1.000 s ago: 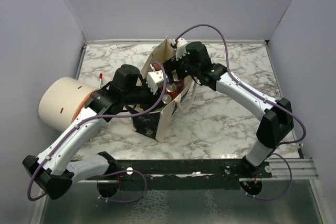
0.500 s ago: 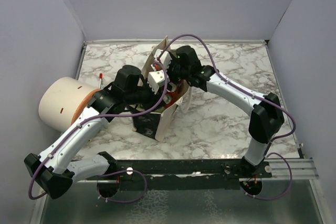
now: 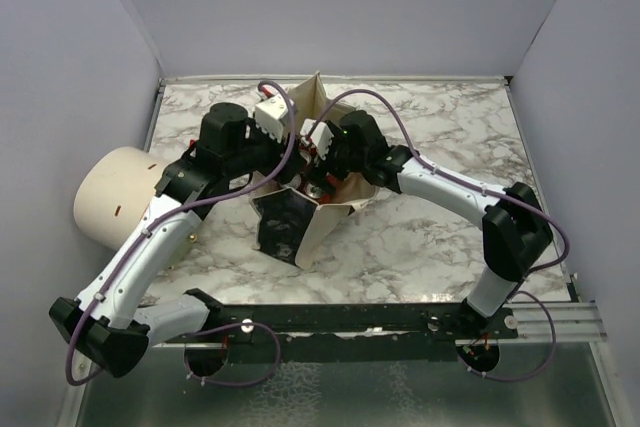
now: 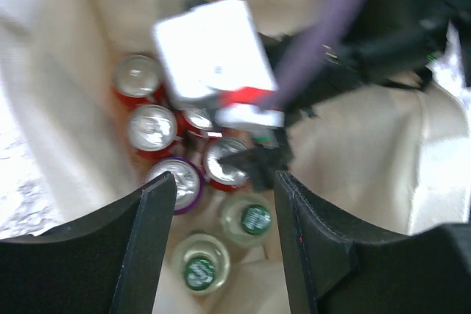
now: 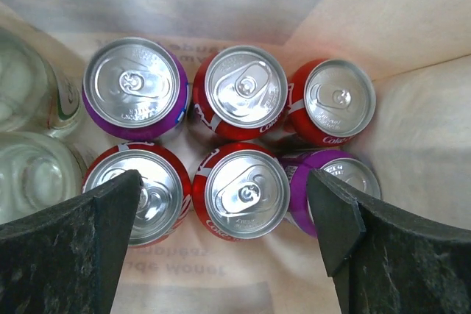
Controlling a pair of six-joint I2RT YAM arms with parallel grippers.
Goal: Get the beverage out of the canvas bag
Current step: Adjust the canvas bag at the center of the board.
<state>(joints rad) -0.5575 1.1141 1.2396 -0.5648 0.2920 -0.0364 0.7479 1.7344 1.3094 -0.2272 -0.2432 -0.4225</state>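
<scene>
1. Marble table [image 3: 440,237] carries a cream cylinder [image 3: 115,197] at its far left. The cylinder lies on its side, left of the bag.
2. The left arm [image 3: 150,247] rises from the near-left corner and passes the cylinder's right edge, reaching toward the middle of the table.
3. The left gripper [image 4: 224,178] hangs over the bag's open mouth and looks down into it. Its jaws are spread wide with nothing between them, and the bag's contents show in the gap far below.
4. The canvas bag [image 3: 318,222] stands upright in the middle of the table with its mouth pulled open. Its black printed panel [image 3: 280,232] is on the narrow side that faces the near edge.
5. The beverages are on the floor of the bag. Six cans [image 5: 244,86] stand upright in two rows of three, packed against each other. Four are red and two are purple, and the purple ones sit at opposite corners.
6. Two clear bottles [image 5: 33,174] with green caps [image 4: 254,220] stand beside the cans at one end of the bag.
7. The right gripper [image 5: 224,182] is down inside the bag's mouth and points straight at the cans. Its jaws are wide apart and hold nothing.
8. In the right wrist view its fingers [image 5: 66,248] frame the nearer row, with the middle red can between them. Whether the fingertips touch any can cannot be told.
9. The right arm [image 3: 450,182] arches in from its base at the near-right, with a purple cable [image 3: 380,97] looping above it.
</scene>
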